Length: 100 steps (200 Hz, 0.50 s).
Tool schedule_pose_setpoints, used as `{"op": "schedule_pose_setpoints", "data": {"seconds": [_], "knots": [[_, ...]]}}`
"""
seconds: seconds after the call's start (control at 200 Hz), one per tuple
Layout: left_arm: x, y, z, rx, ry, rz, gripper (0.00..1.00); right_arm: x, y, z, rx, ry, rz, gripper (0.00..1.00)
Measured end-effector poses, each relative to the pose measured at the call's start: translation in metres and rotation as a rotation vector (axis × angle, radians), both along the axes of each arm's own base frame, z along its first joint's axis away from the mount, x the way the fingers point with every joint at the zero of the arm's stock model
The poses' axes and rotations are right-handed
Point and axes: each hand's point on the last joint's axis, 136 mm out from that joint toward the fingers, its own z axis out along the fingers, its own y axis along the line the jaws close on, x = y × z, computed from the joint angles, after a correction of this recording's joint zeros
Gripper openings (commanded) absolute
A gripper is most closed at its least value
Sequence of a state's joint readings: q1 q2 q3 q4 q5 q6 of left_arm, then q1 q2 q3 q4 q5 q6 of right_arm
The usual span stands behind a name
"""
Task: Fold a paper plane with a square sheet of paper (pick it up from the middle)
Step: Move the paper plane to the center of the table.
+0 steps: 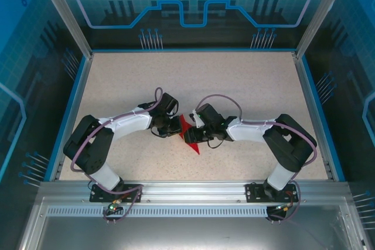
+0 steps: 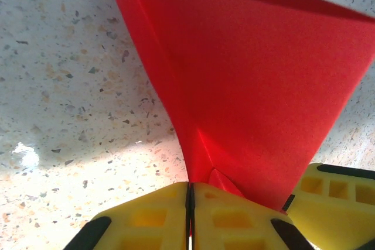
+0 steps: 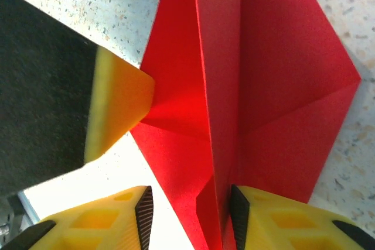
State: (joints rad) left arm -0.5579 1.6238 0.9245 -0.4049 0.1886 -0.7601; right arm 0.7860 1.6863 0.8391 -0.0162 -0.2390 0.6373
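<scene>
Red paper (image 1: 186,126), folded into a pointed wedge, sits between the two grippers near the middle of the speckled table (image 1: 234,80). The left gripper (image 2: 188,194) is closed tight and pinches one corner of the sheet. The right gripper (image 3: 188,197) has its jaws partly spread, with the paper in the gap, touching one pad only.

Red paper (image 2: 246,86): thin, matt, faint grain, creases crisp. My left fingers (image 2: 228,221) and right fingers (image 3: 281,226): yellow moulded plastic, satin, pocketed faces. Pads (image 3: 239,209): black, ribbed, rubbery look. Table top (image 2: 70,86): speckled stone-look, smooth, slight sheen, one glare patch. Front rail (image 1: 187,190): bare brushed metal. Arm shells (image 1: 126,122): smooth white plastic.
</scene>
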Motion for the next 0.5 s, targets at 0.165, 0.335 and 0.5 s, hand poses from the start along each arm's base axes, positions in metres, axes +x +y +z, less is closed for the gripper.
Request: {"op": "schedule_pose_setpoints", "data": {"seconds": [0.165, 0.335, 0.5], "knots": [[0.0, 0.0, 0.0, 0.0, 0.0, 0.0, 0.12, 0.003, 0.0, -0.006, -0.061, -0.013, -0.005, 0.33], [0.0, 0.0, 0.0, 0.0, 0.0, 0.0, 0.12, 0.005, -0.001, -0.008, -0.12, -0.028, -0.008, 0.3], [0.0, 0.0, 0.0, 0.0, 0.0, 0.0, 0.12, 0.006, -0.004, -0.01, -0.168, -0.041, -0.014, 0.26]]}}
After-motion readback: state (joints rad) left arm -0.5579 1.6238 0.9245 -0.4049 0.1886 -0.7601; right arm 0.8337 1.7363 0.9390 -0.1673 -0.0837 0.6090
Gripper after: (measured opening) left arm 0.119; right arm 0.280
